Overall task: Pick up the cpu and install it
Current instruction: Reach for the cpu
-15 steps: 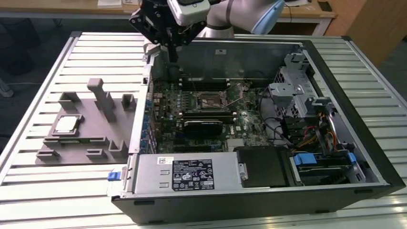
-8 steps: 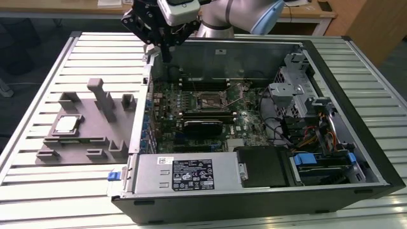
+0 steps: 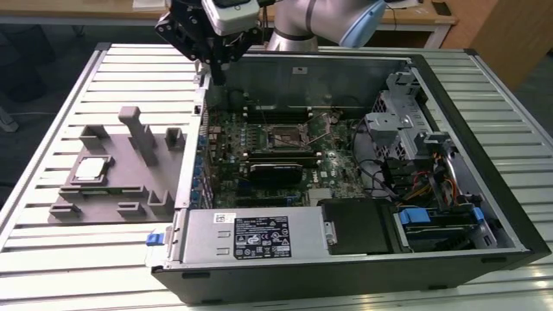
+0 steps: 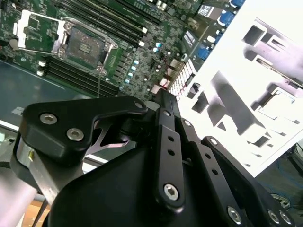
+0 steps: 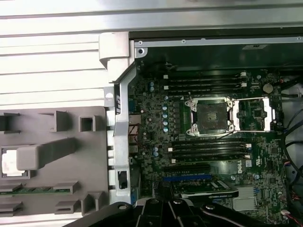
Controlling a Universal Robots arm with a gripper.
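Your black claw (image 3: 215, 63) hangs up high over the far corner of the open black computer box (image 3: 484, 162), on the exterior view's left; it is pressed together, with nothing in it. The small, flat, square, silvery-topped cpu (image 3: 90, 169) lies in the grey plastic tray (image 3: 129, 194) on the slatted metal table (image 3: 52, 272), just beside the box and well apart from the claw. The square socket (image 3: 289, 137) on the green board sits open, its metal lid swung up.
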